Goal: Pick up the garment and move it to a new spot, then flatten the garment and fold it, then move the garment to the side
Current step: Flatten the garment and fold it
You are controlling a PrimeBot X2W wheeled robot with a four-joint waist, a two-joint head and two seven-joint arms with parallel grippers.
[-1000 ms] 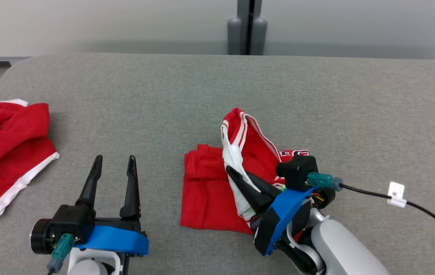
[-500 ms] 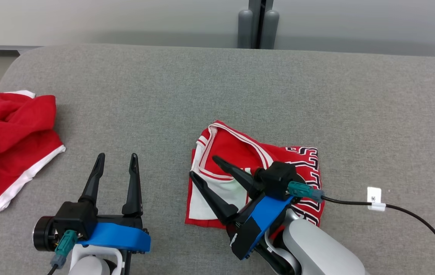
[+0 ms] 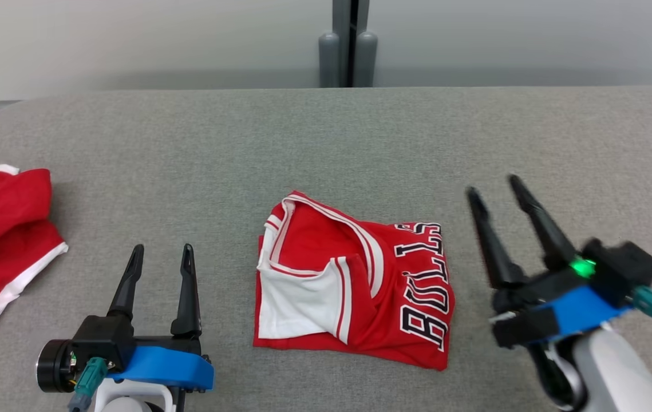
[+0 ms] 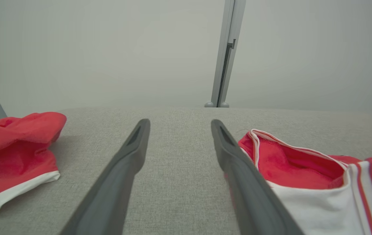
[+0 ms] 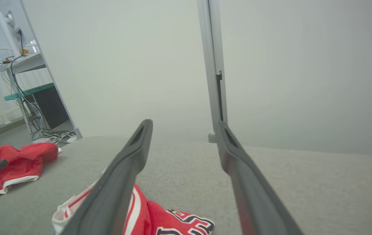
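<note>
Two tools stood open and empty: my left tool [image 3: 162, 249] and my right tool [image 3: 493, 186]. The folded garment [image 3: 354, 280] lay flat mid-bench [image 3: 188, 143] between them, longer side seemingly running across me, nearer the right tool. A second earlier that right tool had pinched its white edge; now it had let go and hung clear beside it.
</note>
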